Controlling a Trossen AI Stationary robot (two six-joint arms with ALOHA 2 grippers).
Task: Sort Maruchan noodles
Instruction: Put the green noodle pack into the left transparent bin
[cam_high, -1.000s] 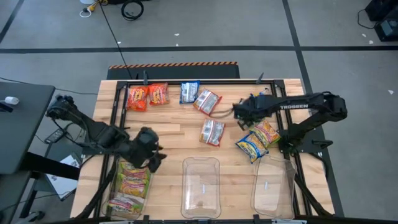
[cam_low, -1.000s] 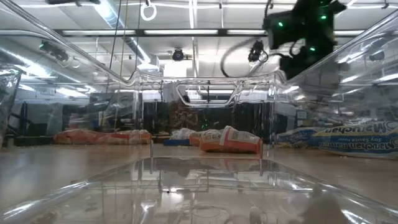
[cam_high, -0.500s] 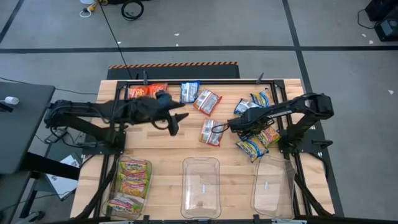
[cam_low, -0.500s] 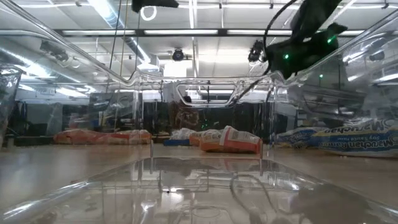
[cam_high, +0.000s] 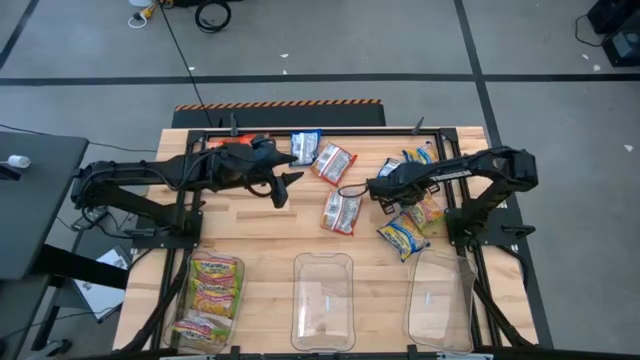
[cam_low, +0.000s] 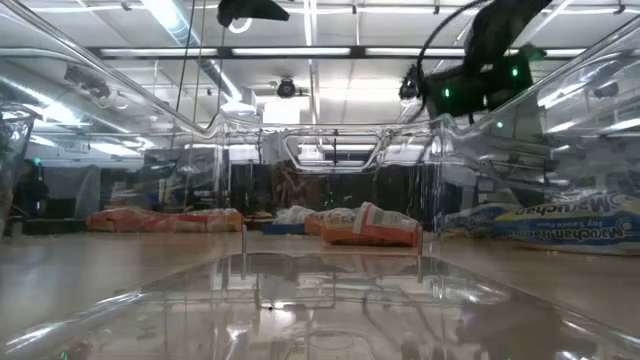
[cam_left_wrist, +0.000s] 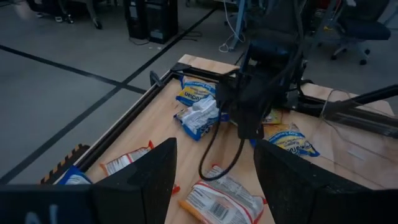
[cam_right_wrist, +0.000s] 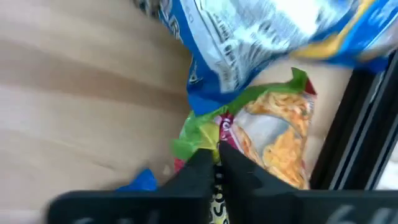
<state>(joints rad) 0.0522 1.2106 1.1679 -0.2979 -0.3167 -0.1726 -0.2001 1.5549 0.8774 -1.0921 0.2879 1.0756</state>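
Since a second ago the right gripper (cam_high: 372, 189) has come down a little over the packets on the right, and its fingers (cam_right_wrist: 202, 169), wide apart then, are now pressed together. In the right wrist view their tips meet at the crumpled edge of a green-yellow packet (cam_right_wrist: 273, 134), which lies partly under a blue-and-yellow packet (cam_right_wrist: 261, 37); whether they pinch the wrapper or only touch it cannot be told. The left gripper (cam_high: 285, 186) has come up from the left bin (cam_high: 212, 300) to the far left of the table, its fingers (cam_left_wrist: 140, 180) apart and holding nothing.

From above, two orange-red packets (cam_high: 333, 162) lie near the middle, one blue-and-yellow one (cam_high: 305, 147) at the far edge, and another (cam_high: 403, 237) lies in front of the right gripper. The left bin holds green-yellow packets (cam_high: 214, 285). The middle bin (cam_high: 323, 300) and right bin (cam_high: 440, 300) stand at the near edge. A black cable (cam_left_wrist: 217, 149) loops from the right arm over the table.
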